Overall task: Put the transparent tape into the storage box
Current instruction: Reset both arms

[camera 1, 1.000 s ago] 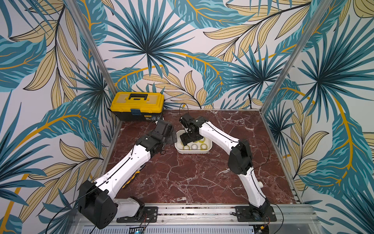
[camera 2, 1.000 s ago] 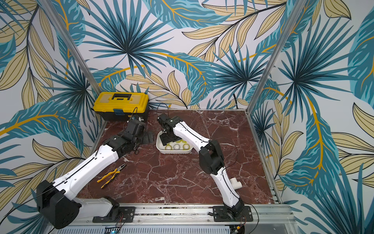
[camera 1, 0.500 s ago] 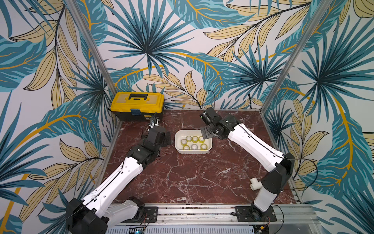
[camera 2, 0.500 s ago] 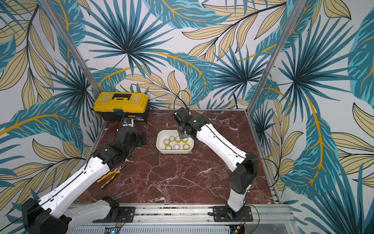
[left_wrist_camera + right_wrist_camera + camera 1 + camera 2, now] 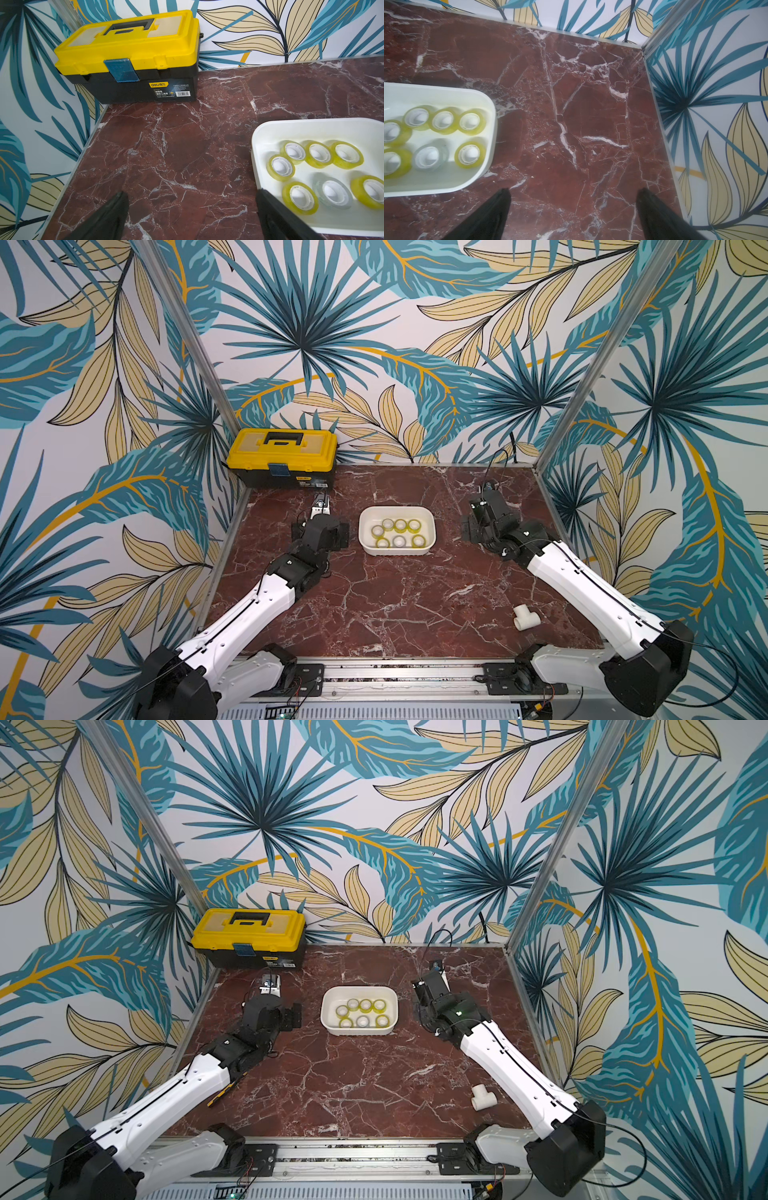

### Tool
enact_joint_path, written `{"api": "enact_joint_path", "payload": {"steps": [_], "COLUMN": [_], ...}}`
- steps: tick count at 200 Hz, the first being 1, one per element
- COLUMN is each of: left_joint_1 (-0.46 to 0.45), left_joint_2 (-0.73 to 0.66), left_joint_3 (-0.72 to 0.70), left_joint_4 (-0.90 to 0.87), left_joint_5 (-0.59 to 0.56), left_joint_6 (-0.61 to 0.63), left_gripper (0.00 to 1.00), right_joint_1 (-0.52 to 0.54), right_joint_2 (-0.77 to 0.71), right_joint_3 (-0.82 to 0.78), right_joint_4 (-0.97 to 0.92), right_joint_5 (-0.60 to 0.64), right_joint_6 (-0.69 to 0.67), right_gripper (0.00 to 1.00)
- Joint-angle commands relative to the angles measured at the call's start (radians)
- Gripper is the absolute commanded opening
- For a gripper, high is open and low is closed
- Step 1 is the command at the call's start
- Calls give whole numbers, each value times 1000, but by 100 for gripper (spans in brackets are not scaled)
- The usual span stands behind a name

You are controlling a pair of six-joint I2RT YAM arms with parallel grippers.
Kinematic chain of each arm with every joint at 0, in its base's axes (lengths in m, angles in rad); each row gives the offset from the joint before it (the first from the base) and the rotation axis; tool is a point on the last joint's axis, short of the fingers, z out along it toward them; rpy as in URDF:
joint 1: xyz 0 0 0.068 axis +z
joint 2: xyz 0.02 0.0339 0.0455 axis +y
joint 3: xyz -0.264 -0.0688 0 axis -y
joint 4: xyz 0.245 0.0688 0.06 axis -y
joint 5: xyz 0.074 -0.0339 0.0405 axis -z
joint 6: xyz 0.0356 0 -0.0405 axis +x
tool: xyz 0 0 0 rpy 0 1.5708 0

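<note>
Far left: yellow-and-black toolbox (image 5: 282, 448) at the wall. Left gripper (image 5: 192, 194): jaws spread wide, empty, over the marble table (image 5: 395, 605) just left of the storage box (image 5: 395, 551). Storage box: table centre. The transparent tape (image 5: 400, 525), seven rolls, lies flat inside in two rows. Right gripper (image 5: 574, 190): jaws spread wide, empty, right of the box. Near right: white T-shaped pipe fitting (image 5: 525, 617).

A robot lab test booth: leaf-print wall panels (image 5: 374, 344) in aluminium posts (image 5: 594, 364) enclose a red marble tabletop (image 5: 395, 593), with two arms (image 5: 257, 605) bolted to a rail (image 5: 399, 672) at 6 o'clock.
</note>
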Motion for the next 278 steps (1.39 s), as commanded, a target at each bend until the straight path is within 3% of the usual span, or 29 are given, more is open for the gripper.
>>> {"api": "enact_joint_path", "payload": {"steps": [1,39,80,120,148,180,195,213,263,278], "left_joint_1": [30,108,199,320,346,385,389,400,405,405], "left_joint_2": [-79,-130,41,183,254,364,397,460,443,445], "left_joint_3": [-97,-249,-297,-370,-404,-438,-430,-459,-396,-365], "left_joint_4": [153,392,620,848,973,1142,1148,1275,1129,1074], "left_joint_5": [-58,-38,9,128,143,193,232,240,307,312], "left_joint_6": [90,145,248,214,209,181,188,188,207,207], "left_gripper": [100,100,100,100,100,100,100,100,100,100], "right_joint_1": [-40,-108,-212,-277,-308,-326,-344,-363,-398,-414], "right_joint_2": [-40,-90,-82,-131,-148,-152,-134,-79,125,170], "right_joint_3": [-72,-237,-341,-474,-525,-622,-645,-675,-709,-731], "right_joint_4": [114,316,515,706,730,895,962,1081,1383,1474], "right_joint_5": [15,1,-117,-139,-79,-56,-114,-172,-274,-363], "right_joint_6": [7,-10,-28,-92,-101,-131,-150,-176,-235,-236], "right_gripper": [100,100,100,100,100,100,100,100,100,100]}}
